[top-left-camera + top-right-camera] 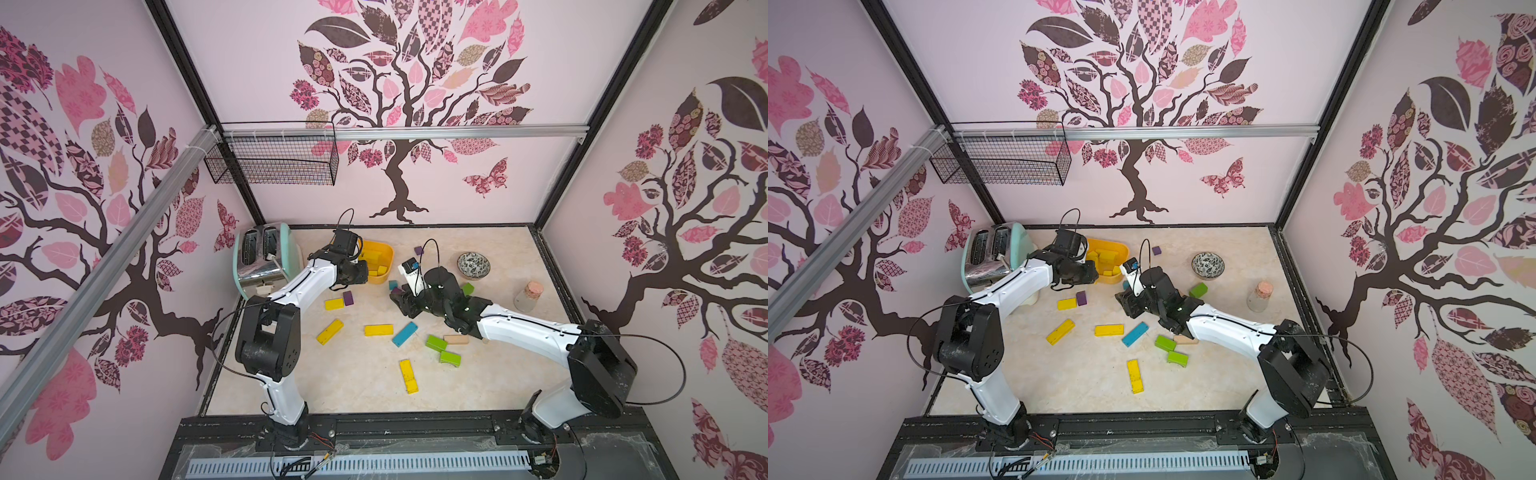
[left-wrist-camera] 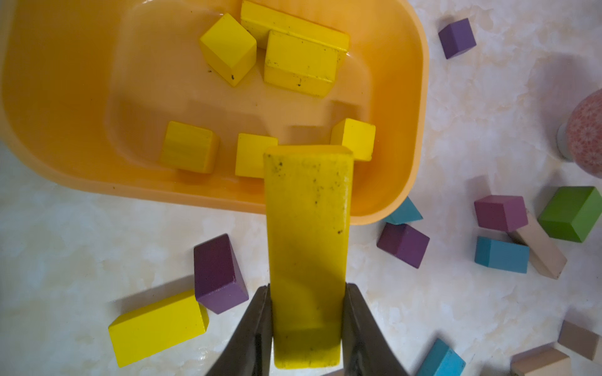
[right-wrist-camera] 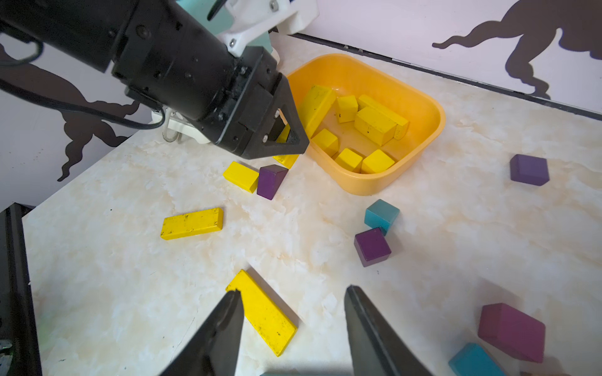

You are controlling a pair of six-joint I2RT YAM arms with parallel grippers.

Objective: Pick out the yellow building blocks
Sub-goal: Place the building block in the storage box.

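Left gripper (image 2: 308, 288) is clamped tight on one end of a long yellow bar (image 2: 308, 211). The bar's other end pokes out over the rim of the orange tub (image 2: 58, 97). Six yellow blocks (image 2: 228, 52) already sit inside the tub, a mix of cubes and bars. Four loose yellow bars (image 1: 378, 330) lie on the table (image 1: 478, 386), the shortest one touching a purple block (image 1: 348, 297). Right gripper (image 3: 293, 296) hangs well above the table near its middle with its fingers partway apart and nothing between them. One loose bar shows just beside a finger in the right wrist view.
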